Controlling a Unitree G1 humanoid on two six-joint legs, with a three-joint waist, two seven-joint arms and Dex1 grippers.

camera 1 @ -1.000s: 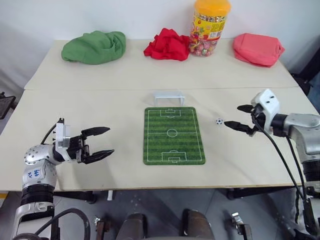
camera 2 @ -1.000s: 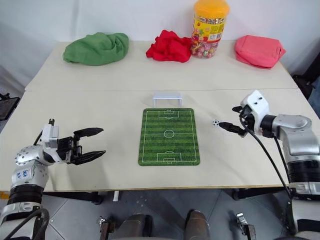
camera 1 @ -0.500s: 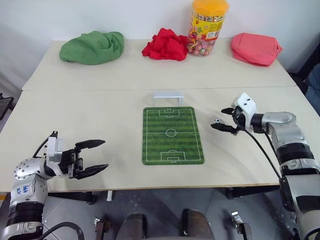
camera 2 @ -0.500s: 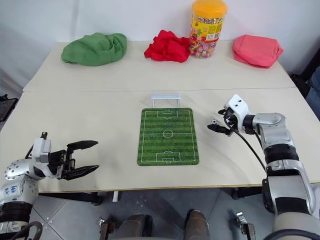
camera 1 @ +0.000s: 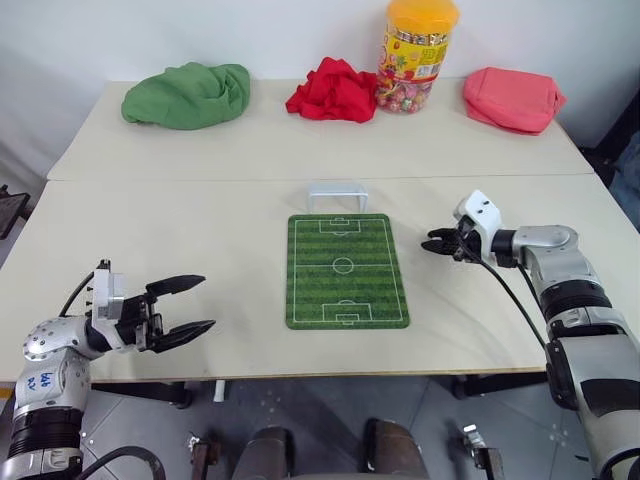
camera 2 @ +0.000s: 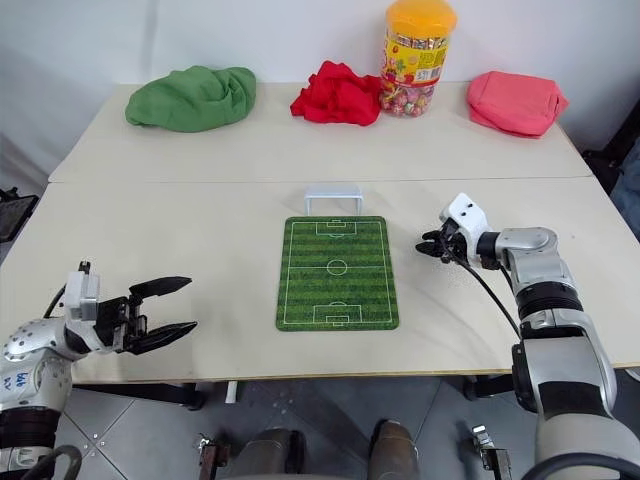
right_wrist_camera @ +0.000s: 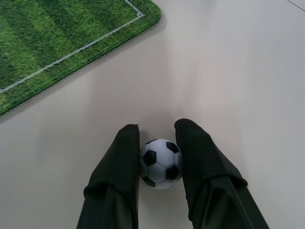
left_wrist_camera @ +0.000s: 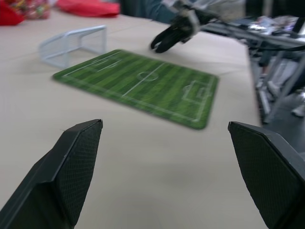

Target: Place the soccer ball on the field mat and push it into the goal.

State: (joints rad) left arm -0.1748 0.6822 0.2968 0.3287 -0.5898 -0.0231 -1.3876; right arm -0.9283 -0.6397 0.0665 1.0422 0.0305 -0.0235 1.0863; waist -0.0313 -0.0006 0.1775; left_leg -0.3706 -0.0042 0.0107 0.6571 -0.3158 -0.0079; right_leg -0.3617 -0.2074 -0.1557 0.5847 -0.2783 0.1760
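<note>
- I am looking down over a pale beige tabletop (camera 1: 200, 230); the flat green striped field mat with white pitch lines (camera 1: 346, 270) is lying at its centre, and the small low white goal frame (camera 1: 337, 193) is standing just beyond the mat's far edge.
- My right gripper (right_wrist_camera: 159, 152) has just closed: a second ago its two black fingers were standing wide apart beside the ball, and now they are pinching the tiny white soccer ball with black patches (right_wrist_camera: 161, 162) between them.
- The ball is sitting on the bare table just off the mat's right edge, not yet on the mat (the mat's corner is showing close by in the right wrist view).
- I am judging the grasp as made, so lifting and carrying the ball over the mat comes next.
- My left gripper (camera 1: 180, 308) is hovering with its fingers spread and empty near the table's front left edge, well apart from the mat.
</note>
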